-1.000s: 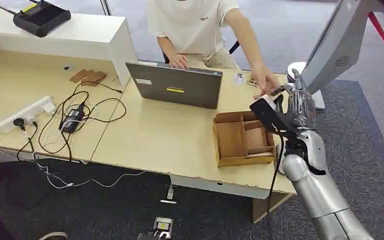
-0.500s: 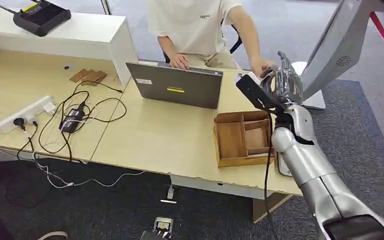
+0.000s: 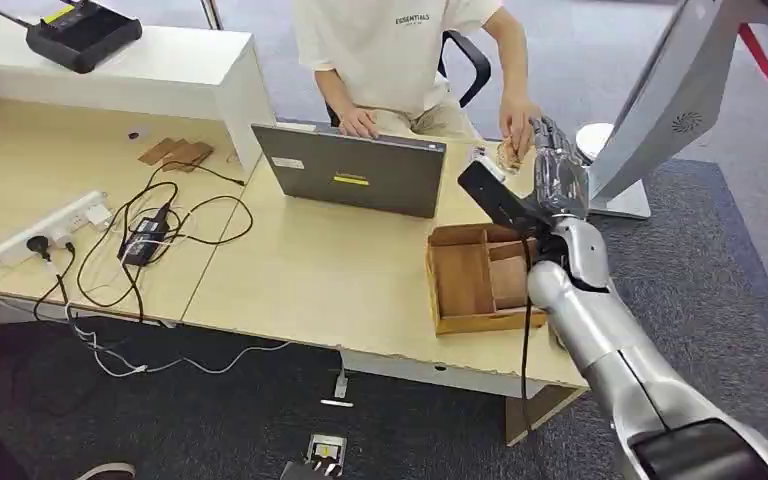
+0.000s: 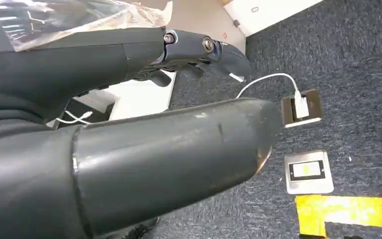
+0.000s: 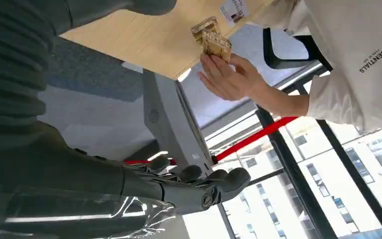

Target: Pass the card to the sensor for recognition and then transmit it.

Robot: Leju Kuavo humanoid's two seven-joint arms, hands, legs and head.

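Pale wood desk (image 3: pixel 340 270) across most of the head view, long enough to seat a person (image 3: pixel 400 50) at the far edge. Grey slanted panel (image 3: pixel 675 95) on a white base at the right end, turned toward the desk; possibly the sensor's housing, though impossible to confirm from here. Silver right arm (image 3: pixel 610 340) raised over the desk's right end, reaching toward the person, plausibly to take or give something across the desk. Dark grey laptop (image 3: pixel 355 175) open with its back this way, set for the person's use. Wooden tray (image 3: pixel 460 280) with compartments just under the raised arm, within easy reach, likely as a place for cards.

Right hand (image 3: pixel 558 175) lifted above the tray's far side, close to the person's hand (image 5: pixel 231 77) but apart from it. Fingers (image 5: pixel 199 186) stretched out with the thumb well away and nothing between them: wide and empty, a posture suited to receiving. Left hand (image 4: pixel 129 149) hanging low over dark carpet, fingers straight, thumb apart, also empty; no part in this step, judging by its place.

Small tan card (image 5: pixel 218 44) pinched in the person's fingertips just above the desk edge, held out toward the robot's side. Handover seemingly at hand, not yet made; presenting to the sensor yet to come.
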